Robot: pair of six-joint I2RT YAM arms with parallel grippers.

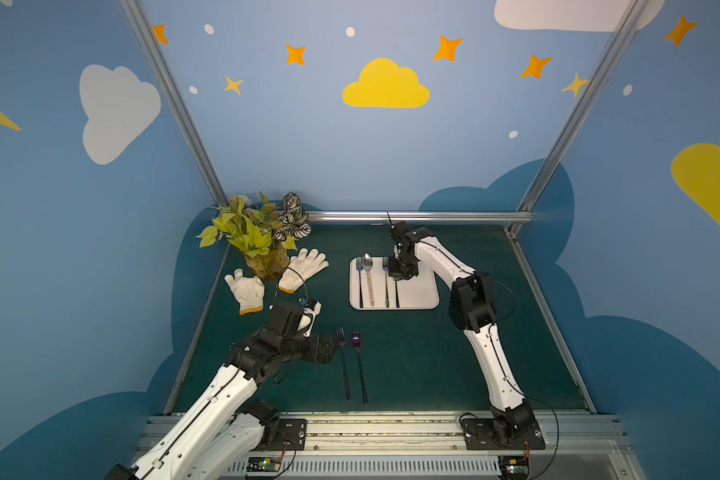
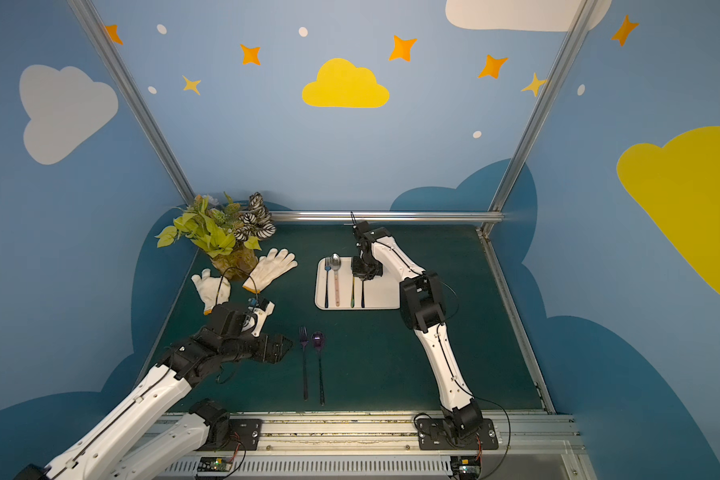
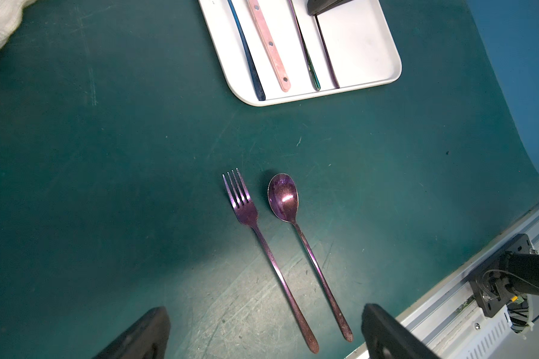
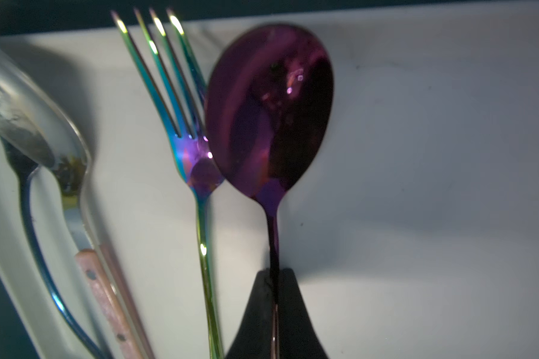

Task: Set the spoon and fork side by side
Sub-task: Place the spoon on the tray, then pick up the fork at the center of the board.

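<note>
Left gripper (image 1: 331, 345), in both top views: at 9 o'clock of mat fork (image 1: 344, 365) and mat spoon (image 1: 360, 370), lying parallel. Left wrist view: jaws apart. Right wrist view: right gripper (image 4: 276, 298) clamped on tray spoon (image 4: 268, 108) handle, beside rainbow fork (image 4: 181, 124), over white tray (image 4: 417, 155).

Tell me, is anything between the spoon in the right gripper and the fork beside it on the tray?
Nothing visible. The right gripper is shut on the spoon, and in the right wrist view its bowl overlaps the edge of the fork over the tray.
</note>
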